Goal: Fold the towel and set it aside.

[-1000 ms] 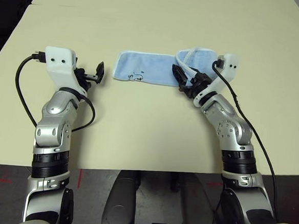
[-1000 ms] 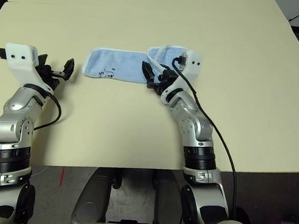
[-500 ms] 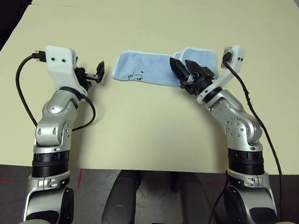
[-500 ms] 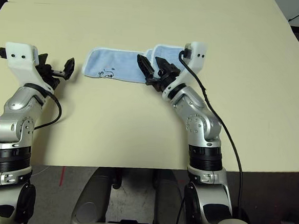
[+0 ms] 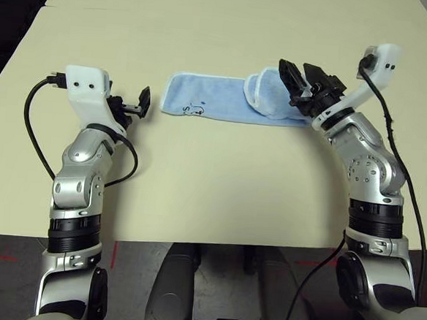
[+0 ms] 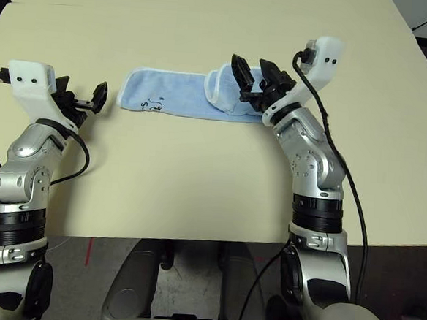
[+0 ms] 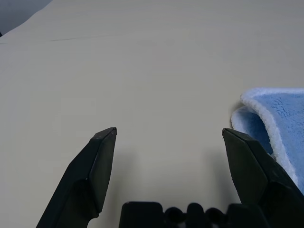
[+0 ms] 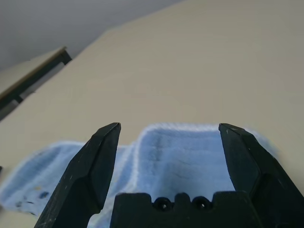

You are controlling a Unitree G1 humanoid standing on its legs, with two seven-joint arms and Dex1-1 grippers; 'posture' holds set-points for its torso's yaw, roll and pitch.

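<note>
Right claw (image 5: pixel 295 76) apart over towel (image 5: pixel 207 97), left claw (image 5: pixel 143 102) apart, bare table (image 5: pixel 197 181) between claw and edge

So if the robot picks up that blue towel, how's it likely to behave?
The towel will probably be floppy, since its right end lies curled over on itself. It's likely light, being one small cloth. The folded flap may fall open if only one layer is gripped, as nothing visible fastens it.
</note>
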